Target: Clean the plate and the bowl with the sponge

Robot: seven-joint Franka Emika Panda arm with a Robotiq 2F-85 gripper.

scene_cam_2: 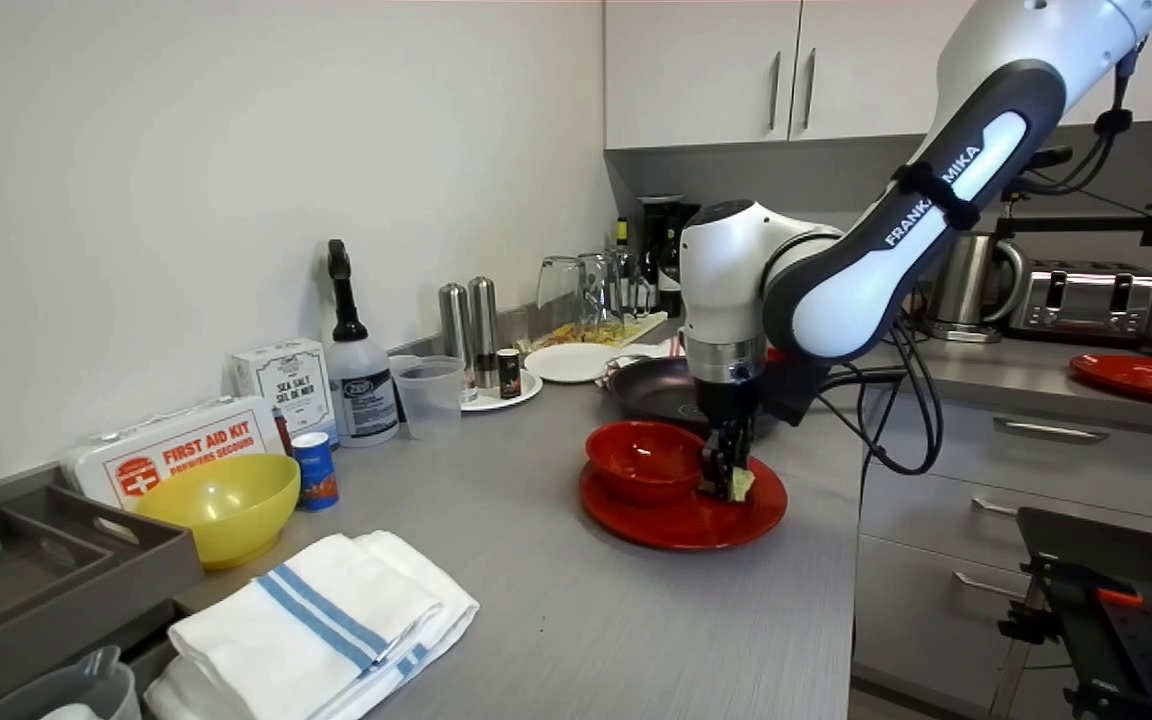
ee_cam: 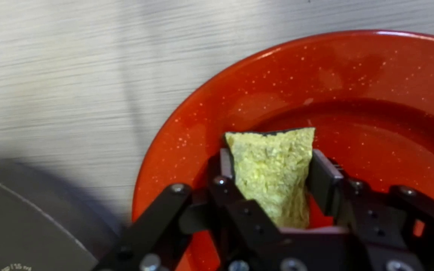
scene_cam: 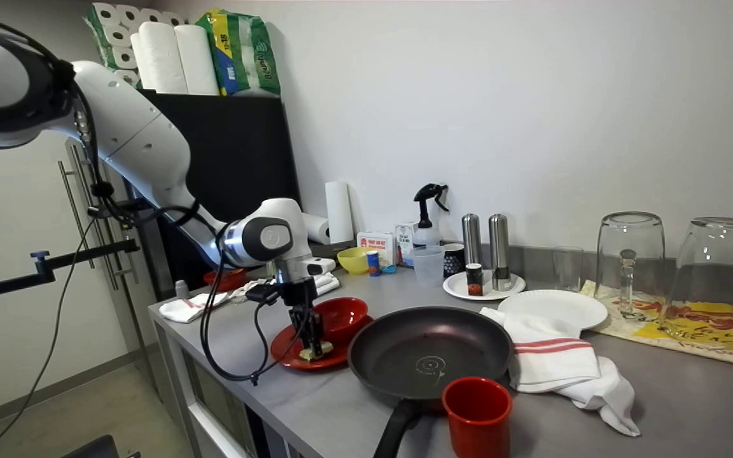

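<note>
"Two black fingers (ee_cam: 325, 171)! What does the gripper (ee_cam: 271, 165) have?"

"It holds the sponge (ee_cam: 273, 184), squeezed from both sides. The sponge is yellow-green and looks pinched in."

"Where is the sponge, then?"

"Right between those fingers, down low at the red plate (scene_cam_2: 681, 533). I can't tell if it presses down."

"What is under the gripper?"

"The red plate, flat on the gray counter (scene_cam_2: 556, 610)."

"I see a red bowl (scene_cam_2: 628, 480) too!"

"Yes, it sits on the plate, just beside the gripper. I can't tell if the bowl and the gripper touch."

"What is near the gripper but off the plate?"

"The black pan (scene_cam: 411, 356), next to the plate. A red cup (scene_cam: 478, 432) is farther from the gripper, by the pan."

"And well away from the gripper?"

"A yellow bowl (scene_cam_2: 241, 525) and a white towel (scene_cam_2: 321, 610) with blue stripes."
</note>
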